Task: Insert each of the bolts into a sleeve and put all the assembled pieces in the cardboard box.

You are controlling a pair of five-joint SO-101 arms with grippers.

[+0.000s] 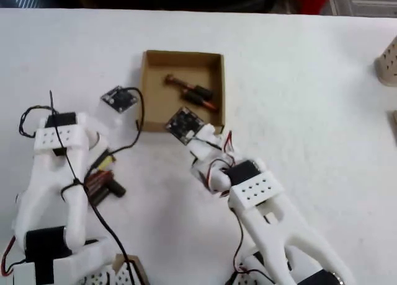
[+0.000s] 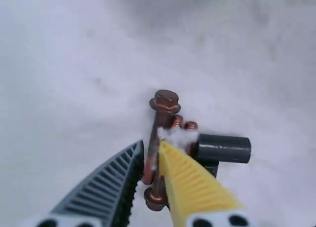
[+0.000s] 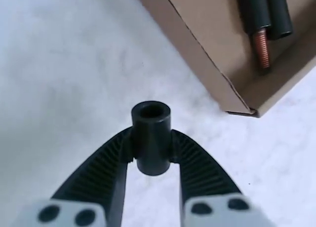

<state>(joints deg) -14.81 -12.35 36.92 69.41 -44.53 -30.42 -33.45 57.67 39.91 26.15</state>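
Black cylindrical sleeve (image 3: 151, 131) clamped in right gripper (image 3: 152, 144) fingers, near brown cardboard box (image 1: 144, 87) corner. Copper flanged bolt (image 2: 162, 119) pinched by left gripper (image 2: 150, 148) fingers; neighbouring bolts (image 2: 190, 125) possibly caught too, risking dragged pile, misaligned insertion.

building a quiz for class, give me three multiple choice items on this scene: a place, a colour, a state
1. Where is the sleeve in the right claw? A on the left arm B outside the cardboard box, near its corner C inside that box
2. Colour of the bolt in the left claw? A copper B blue C white
3. The right claw is A open B shut on the sleeve C shut on a bolt
Answers: 1 B, the box lies beyond it; 2 A, head and shaft look copper; 3 B, it clamps the sleeve.
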